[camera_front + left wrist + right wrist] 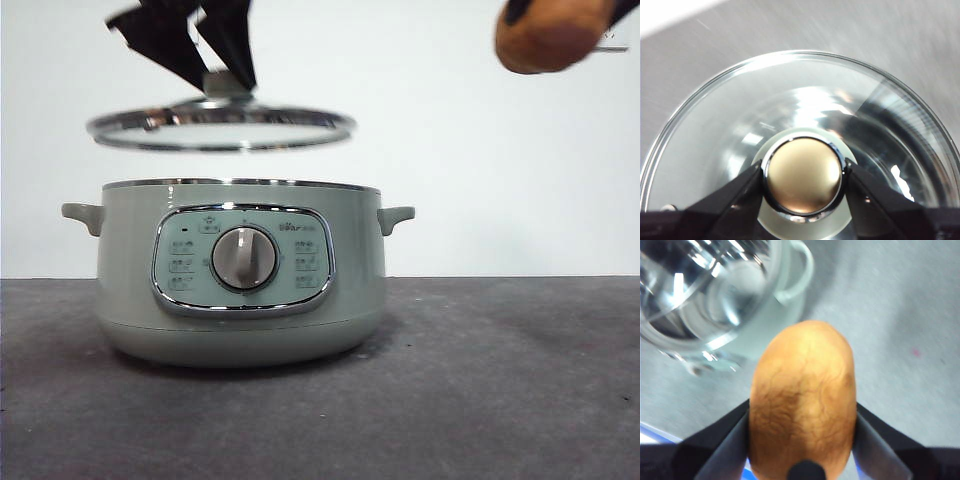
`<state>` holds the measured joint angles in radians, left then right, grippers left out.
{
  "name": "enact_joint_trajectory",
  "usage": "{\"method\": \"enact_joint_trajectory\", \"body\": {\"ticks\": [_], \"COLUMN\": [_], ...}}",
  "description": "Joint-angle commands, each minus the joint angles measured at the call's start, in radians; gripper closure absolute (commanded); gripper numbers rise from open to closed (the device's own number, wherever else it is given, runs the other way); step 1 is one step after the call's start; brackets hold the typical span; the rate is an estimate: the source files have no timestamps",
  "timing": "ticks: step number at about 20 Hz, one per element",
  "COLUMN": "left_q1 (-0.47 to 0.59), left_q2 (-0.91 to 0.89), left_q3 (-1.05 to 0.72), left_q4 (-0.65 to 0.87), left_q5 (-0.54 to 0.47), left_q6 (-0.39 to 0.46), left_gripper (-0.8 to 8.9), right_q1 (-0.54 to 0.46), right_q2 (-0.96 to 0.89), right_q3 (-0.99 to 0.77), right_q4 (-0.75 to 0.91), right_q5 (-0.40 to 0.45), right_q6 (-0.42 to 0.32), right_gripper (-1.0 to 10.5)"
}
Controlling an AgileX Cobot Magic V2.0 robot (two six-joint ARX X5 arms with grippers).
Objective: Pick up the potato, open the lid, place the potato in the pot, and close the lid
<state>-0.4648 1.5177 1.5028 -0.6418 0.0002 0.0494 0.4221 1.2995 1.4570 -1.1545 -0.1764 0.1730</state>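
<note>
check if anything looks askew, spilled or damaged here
Nothing stands out. The clear glass lid with steel rim hangs roughly level above the pale sage-green electric pot, held by the left end effector; the right end effector grips the orange-brown potato off to the side, intact.

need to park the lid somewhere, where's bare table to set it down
Bare grey table lies beside the pot on the potato side, and in front of the pot. It is crowded above the pot: the left gripper holds the lid there.
</note>
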Motion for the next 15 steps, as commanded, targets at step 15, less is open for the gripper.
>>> {"method": "enact_joint_trajectory", "body": {"ticks": [15], "left_q1": [0.365], "left_q2": [-0.039], "left_q3": [0.012], "left_q4": [-0.023], "left_q5": [0.000], "left_q6": [0.034], "left_gripper": [8.22], "right_q1": [0.319], "right_q2": [0.671], "right_q3": [0.507], "right_q4": [0.056], "right_q5": [0.032], "right_q6": [0.052], "right_gripper": [9.6]}}
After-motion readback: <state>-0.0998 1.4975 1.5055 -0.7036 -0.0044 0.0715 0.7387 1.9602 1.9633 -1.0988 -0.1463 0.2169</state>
